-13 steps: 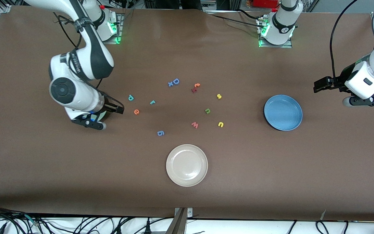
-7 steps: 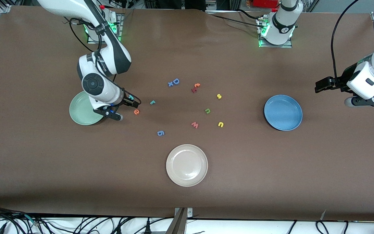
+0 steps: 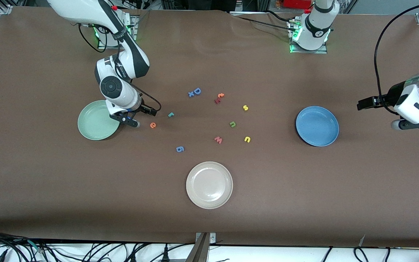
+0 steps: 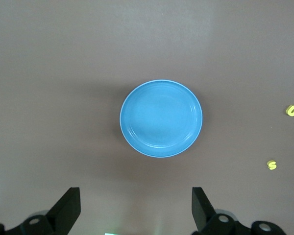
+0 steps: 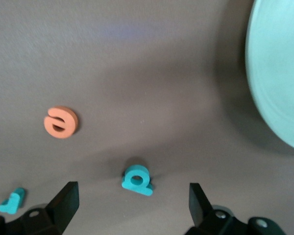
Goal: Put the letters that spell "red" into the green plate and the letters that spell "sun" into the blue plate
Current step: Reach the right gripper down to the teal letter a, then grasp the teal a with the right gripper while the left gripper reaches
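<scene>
Right gripper (image 5: 130,208) hangs wide over the teal "d" (image 5: 136,179) beside the green plate (image 3: 93,125) (left gripper (image 4: 134,213) waits, wide, near the blue plate (image 4: 161,118))

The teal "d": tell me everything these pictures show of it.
The teal "d" is a tiny, thick letter cut from what looks like foam, matte and one colour throughout. It lies flat on the brown table, in nobody's grip, touching no other letter. It sits between the green plate and the orange "e", just ahead of the right gripper, whose fingers stand open. In the front view the arm hides it.
</scene>
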